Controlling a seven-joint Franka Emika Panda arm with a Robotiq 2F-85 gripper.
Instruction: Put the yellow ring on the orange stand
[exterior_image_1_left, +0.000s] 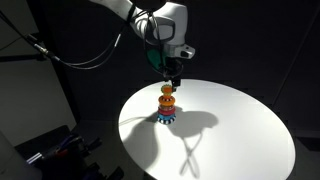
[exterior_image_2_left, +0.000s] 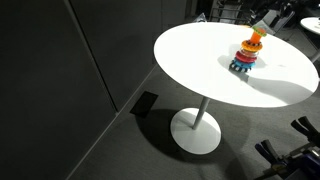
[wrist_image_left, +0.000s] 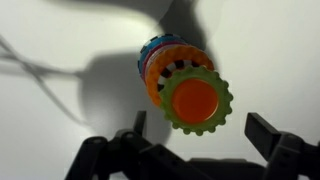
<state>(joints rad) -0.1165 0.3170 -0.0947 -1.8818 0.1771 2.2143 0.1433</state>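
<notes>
A stacking toy stands on the white round table. In the wrist view I look down on it. The yellow-green toothed ring sits on top of the stack around the orange stand's tip, above an orange toothed ring and a blue one. My gripper is open and empty, one finger on each side of the ring, touching nothing. In both exterior views the stack stands upright. The gripper hovers just above it.
The table stands on a single pedestal foot on a dark floor. Dark panels partly surround the scene. Cables hang behind the arm. Dark equipment sits on the floor.
</notes>
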